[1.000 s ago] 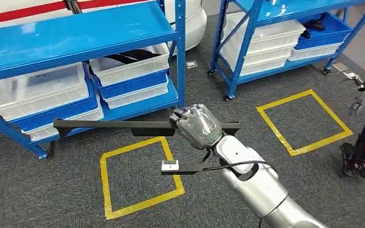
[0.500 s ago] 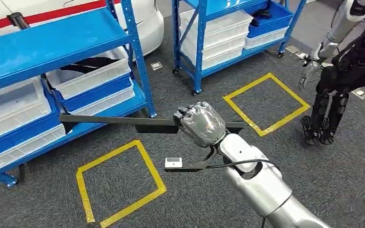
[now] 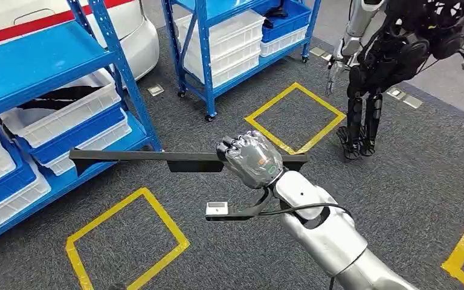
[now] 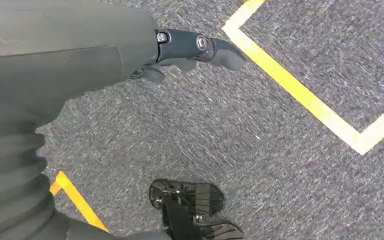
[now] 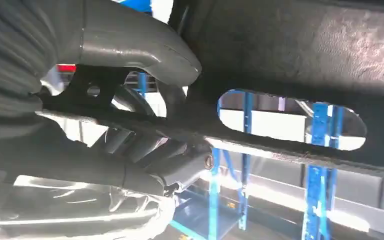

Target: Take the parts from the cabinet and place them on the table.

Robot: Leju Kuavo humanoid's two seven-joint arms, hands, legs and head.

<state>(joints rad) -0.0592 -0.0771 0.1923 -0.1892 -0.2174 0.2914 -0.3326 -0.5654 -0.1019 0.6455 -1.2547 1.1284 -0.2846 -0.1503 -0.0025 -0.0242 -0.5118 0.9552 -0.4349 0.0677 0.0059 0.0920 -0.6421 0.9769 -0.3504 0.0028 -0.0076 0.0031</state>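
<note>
The nearest blue steel shelving rack [image 3: 42, 66], taken here as the cabinet, served as the landmark. It stood at the far left and carried white and blue plastic bins [image 3: 60, 118] on its lower shelves, one still with dark pieces lying in it. A second blue rack [image 3: 217, 36] with more bins stood beyond it, to its right. Further right again, well apart from the landmark, a dark humanoid robot [image 3: 393, 54] stood on the grey carpet [image 3: 411, 181]. Yellow tape squares [image 3: 296, 118] marked the floor in front of both racks, probably as standing spots.

The long, flat black bar-shaped part [image 3: 145, 158] hung in the air just in front of the landmark rack's lower shelf, clear of it and level with the floor. It was held near one end, so most of its length reached back toward the rack; keeping it level likely stopped the long free end from dipping and kept it off the uprights.

The right hand [image 3: 251, 158] clasped the part, fingers [image 5: 145, 170] curled over the top and thumb beneath it, in a firm carrying grip. The right wrist view showed an oval slot in the part beside the grip.

The left hand [image 4: 180, 47] hung down over the carpet with nothing in it, its dark fingers loosely bent and apart. No table was in sight, so the placing step seemed not yet begun.
</note>
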